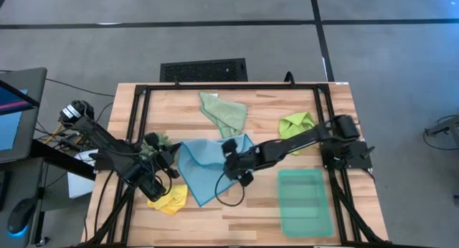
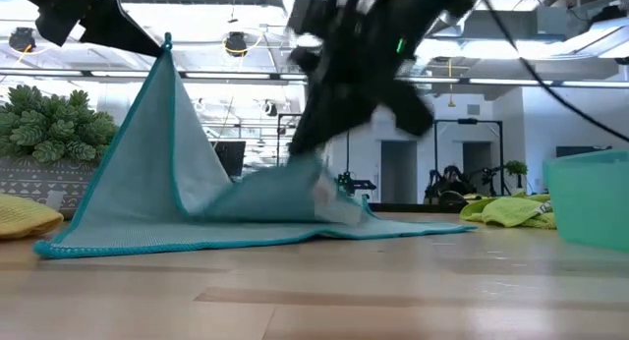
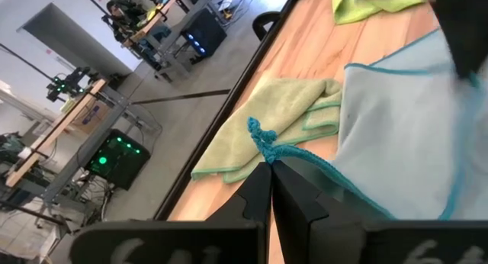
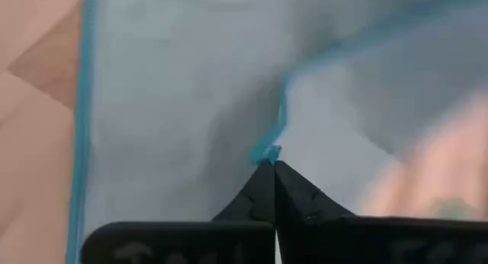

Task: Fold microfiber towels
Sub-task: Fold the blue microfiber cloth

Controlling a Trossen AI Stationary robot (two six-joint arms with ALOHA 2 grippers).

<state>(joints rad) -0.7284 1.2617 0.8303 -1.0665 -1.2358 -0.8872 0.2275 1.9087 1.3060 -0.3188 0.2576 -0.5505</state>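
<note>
While pinched by both grippers (left (image 3: 271, 166), right (image 4: 271, 163)), light blue towel (image 1: 204, 165) peaked upward.

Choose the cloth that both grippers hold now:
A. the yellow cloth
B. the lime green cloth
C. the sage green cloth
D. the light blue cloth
D: the left gripper pinches a corner of the light blue cloth, and the right gripper is shut on its edge.

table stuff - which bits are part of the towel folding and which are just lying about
Part of the job:
- light blue towel, a corner pinched in each of the left gripper and right gripper
- sage green towel
- lime green towel
- yellow towel

Lying about:
- teal tray
- dark-green fuzzy clump
</note>
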